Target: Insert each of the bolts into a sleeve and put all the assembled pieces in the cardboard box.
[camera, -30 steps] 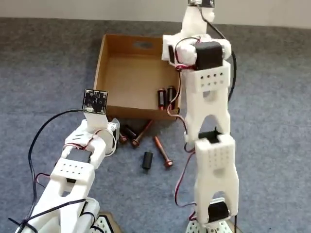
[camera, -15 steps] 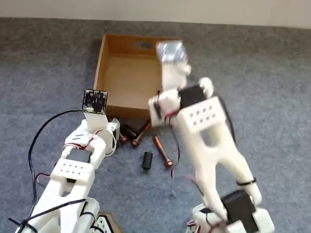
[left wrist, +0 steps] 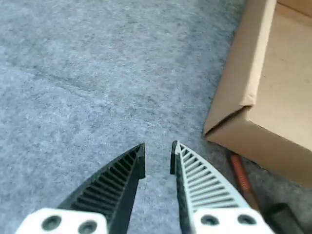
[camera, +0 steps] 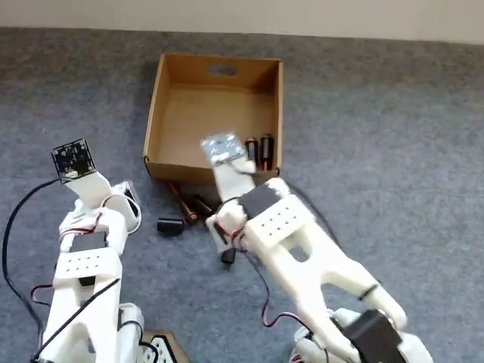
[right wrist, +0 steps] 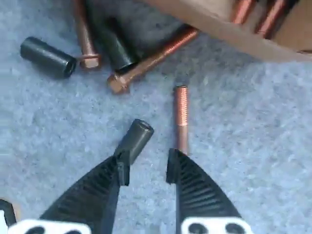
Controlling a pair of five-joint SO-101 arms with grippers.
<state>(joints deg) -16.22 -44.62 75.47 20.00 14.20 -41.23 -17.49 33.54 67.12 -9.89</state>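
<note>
Copper bolt (right wrist: 181,117) lies just beside your right tool (right wrist: 145,170), which is spread. Centre it over the shank, clear of the black sleeve (right wrist: 135,140), before pinching.

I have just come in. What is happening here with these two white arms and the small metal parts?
The right gripper hangs open just above a loose black cylindrical sleeve and a copper-coloured threaded bolt on the grey carpet. The left gripper is open and empty beside a corner of the brown cardboard box. Two assembled pieces lie inside the box; other bolts and sleeves lie loose in front of it.
</note>
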